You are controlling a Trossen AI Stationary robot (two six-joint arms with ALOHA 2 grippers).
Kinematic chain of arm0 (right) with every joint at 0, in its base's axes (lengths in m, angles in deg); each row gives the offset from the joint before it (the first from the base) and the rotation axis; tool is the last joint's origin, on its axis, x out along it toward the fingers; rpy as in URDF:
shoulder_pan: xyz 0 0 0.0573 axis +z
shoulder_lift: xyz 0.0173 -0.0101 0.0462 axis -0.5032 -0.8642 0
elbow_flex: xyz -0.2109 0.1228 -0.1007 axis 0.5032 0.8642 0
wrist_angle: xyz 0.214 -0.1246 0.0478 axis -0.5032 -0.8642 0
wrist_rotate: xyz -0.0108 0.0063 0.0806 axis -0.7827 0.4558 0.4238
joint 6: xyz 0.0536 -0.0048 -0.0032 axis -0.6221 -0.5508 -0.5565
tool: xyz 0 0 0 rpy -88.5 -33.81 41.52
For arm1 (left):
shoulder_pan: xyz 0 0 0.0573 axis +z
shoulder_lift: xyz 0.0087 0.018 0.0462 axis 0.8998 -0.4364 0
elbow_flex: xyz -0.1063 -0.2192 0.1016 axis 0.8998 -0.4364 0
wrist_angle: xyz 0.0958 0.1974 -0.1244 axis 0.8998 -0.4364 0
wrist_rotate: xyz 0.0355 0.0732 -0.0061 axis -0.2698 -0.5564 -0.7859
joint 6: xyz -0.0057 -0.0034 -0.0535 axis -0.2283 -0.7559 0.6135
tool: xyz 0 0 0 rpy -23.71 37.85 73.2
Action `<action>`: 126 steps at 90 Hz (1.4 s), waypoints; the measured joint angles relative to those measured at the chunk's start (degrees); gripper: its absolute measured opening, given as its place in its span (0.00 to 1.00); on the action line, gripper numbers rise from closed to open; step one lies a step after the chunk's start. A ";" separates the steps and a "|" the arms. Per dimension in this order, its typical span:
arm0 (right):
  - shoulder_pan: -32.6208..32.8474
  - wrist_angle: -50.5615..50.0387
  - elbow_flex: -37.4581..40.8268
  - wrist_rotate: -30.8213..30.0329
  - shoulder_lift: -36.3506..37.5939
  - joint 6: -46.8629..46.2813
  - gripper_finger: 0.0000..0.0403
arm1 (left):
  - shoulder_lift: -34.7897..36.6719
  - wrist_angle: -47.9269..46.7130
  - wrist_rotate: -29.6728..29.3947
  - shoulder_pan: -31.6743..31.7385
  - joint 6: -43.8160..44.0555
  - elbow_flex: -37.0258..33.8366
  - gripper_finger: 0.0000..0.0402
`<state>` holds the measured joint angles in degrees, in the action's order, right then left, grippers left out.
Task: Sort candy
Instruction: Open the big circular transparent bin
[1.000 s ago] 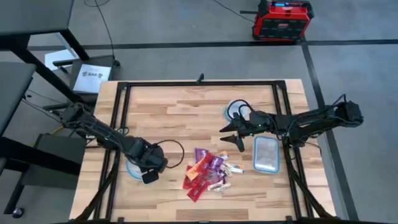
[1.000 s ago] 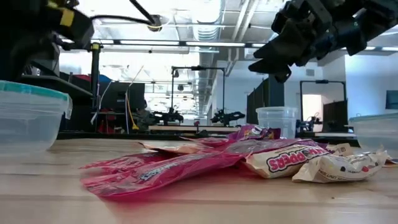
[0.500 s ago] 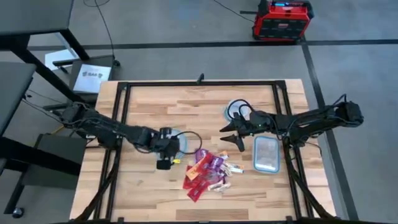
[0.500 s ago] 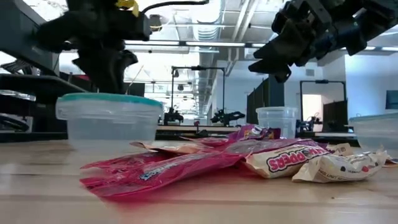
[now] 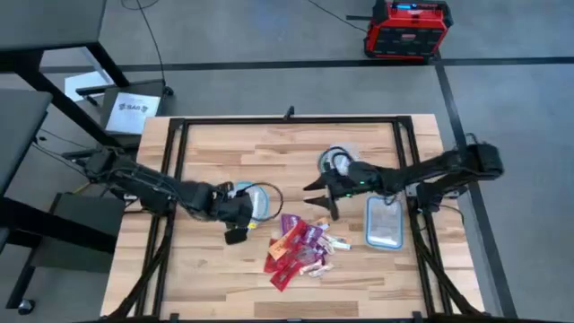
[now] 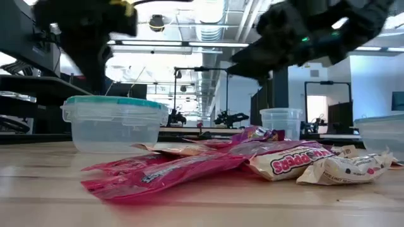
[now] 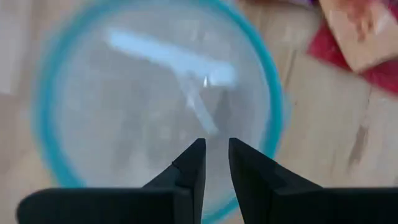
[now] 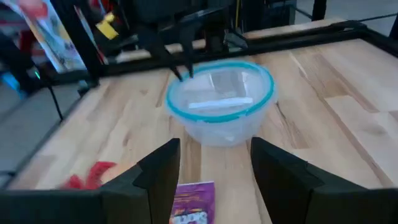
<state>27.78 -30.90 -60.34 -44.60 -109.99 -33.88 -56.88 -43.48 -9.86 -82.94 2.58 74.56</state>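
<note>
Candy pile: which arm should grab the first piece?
The right, probably. Its hand is open and hangs just beyond the candy, aimed toward the pile. The left hand is nearly closed at the rim of the bowl, off to the pile's side.

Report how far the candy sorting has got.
Done: nothing is sorted yet; the candy lies in one pile on the table, and the teal-rimmed bowl beside it looks empty. In hand: the left pincer, nearly shut and holding nothing, sits at that bowl, while the right pincer, open, hangs just above the pile. Left: every piece.
</note>
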 joint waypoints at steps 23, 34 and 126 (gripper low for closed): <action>-4.64 -8.64 -15.97 2.72 -16.03 9.16 0.45 | 1.82 9.10 -0.33 -0.52 0.88 -6.40 0.14; -7.33 -10.25 -21.60 11.56 -22.13 9.53 0.45 | 1.69 9.31 -0.02 0.53 -3.75 -6.42 0.14; 0.68 -9.55 -17.11 16.55 -24.45 -3.80 0.35 | 1.47 16.19 2.49 12.07 -23.78 -1.48 0.14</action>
<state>28.45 -40.45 -77.45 -28.05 -134.44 -37.68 -55.41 -27.29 -7.37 -70.87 -21.20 73.08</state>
